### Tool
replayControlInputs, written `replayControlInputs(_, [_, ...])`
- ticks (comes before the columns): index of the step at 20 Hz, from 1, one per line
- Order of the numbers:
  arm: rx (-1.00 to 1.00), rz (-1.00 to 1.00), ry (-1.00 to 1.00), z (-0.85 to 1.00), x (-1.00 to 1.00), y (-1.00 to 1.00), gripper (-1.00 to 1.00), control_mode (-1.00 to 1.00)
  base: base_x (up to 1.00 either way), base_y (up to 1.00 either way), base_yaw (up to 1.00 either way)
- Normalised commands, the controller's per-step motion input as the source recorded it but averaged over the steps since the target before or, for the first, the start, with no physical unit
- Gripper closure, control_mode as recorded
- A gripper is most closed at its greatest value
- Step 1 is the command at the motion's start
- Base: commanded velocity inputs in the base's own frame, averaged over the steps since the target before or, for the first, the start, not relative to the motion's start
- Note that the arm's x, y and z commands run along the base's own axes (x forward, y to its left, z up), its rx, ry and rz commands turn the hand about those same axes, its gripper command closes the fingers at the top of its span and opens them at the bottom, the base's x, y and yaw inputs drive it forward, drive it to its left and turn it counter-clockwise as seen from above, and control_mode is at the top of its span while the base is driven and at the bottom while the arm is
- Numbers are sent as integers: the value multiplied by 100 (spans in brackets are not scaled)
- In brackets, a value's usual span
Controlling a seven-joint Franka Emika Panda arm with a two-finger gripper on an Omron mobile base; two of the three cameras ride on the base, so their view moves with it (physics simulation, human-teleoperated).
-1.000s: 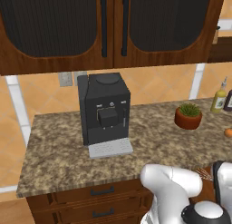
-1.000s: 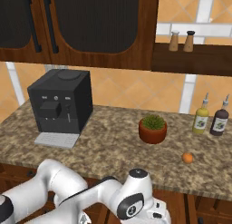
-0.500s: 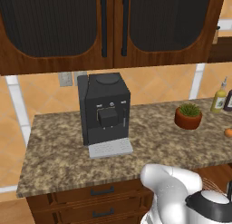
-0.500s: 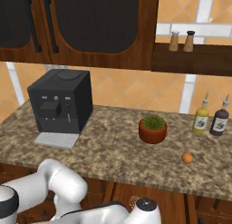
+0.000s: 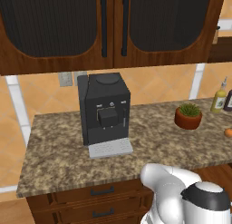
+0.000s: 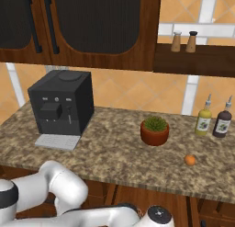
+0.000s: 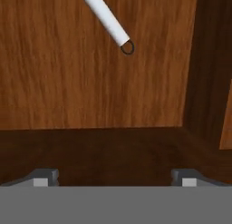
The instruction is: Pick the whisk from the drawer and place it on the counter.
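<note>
The gripper [image 7: 115, 177] looks down into the drawer [image 7: 68, 105], its two fingertips standing wide apart at the bottom of the hand view with nothing between them. Under them lies a dark strip of drawer wall, then the bare wooden floor. Farther on, at the top of the same view, the whisk [image 7: 106, 20] rests on that floor: a pale rod handle with a small dark ring at its near tip. Its long axis runs on a slant, from that ring up and to the left out of the picture, so the wire loops are cut off and cannot be seen. The handle tip lies ahead of the gripper and close to its centre line, well apart from the fingertips. Closing on it looks to need a reach forward and a roll of the hand to set the fingers across the slanted rod.

Beyond and above the drawer, the counter [image 5: 59, 155] carries a coffee machine [image 5: 104, 110] and a potted plant [image 5: 188, 116].
</note>
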Motion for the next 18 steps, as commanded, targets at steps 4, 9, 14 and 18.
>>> replayControlInputs(4, [2, 15, -23, 39, 65, 8, -100, -100, 0, 0, 0])
replayControlInputs(9, [2, 32, -43, 3, 33, 3, -100, -100, 0, 0, 0])
replayControlInputs(14, [0, 28, -6, 30, -9, 11, -100, -100, 0, 0, 0])
replayControlInputs(18, [0, 19, -2, 0, 0, 17, -100, -100, 0, 0, 0])
